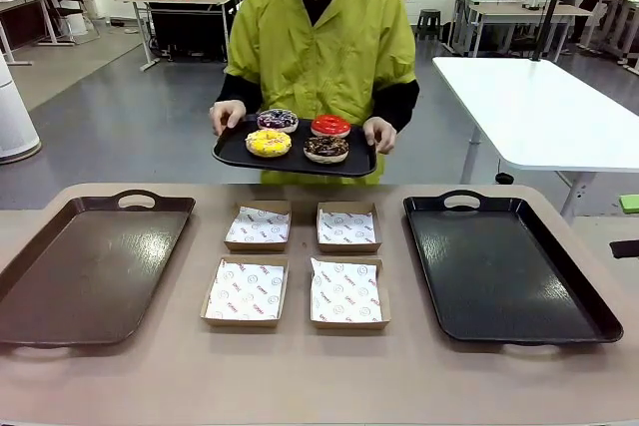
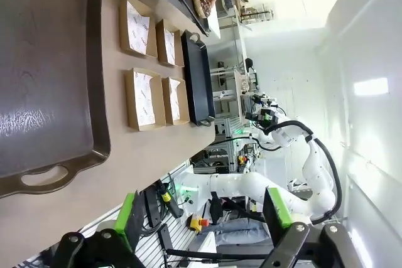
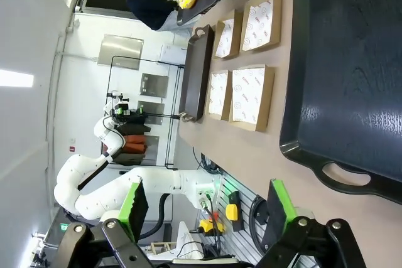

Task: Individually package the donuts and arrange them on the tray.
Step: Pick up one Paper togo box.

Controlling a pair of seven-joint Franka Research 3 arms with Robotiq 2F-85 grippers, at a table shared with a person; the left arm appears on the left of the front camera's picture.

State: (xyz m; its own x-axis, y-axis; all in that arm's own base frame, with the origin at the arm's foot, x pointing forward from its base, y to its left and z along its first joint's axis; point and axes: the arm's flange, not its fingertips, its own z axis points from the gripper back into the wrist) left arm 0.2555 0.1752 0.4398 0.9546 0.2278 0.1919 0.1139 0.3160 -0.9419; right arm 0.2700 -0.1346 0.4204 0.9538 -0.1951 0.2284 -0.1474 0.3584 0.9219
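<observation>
Four unboxed donuts (image 1: 298, 135) are held on a person's black tray (image 1: 228, 154) beyond the open boxes (image 1: 245, 291); the left gripper (image 2: 202, 214) and right gripper (image 3: 206, 205), spread wide and empty, are needed for a first pick.

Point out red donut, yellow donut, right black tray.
red donut (image 1: 319, 128), front view, left side of its glazed ring.
yellow donut (image 1: 257, 144), front view, left side of its icing.
right black tray (image 1: 504, 266), front view, bare floor.

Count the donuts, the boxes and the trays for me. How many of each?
Donuts: 4
Cardboard boxes: 4
Trays: 3, counting the one the person holds
Total: 11
</observation>
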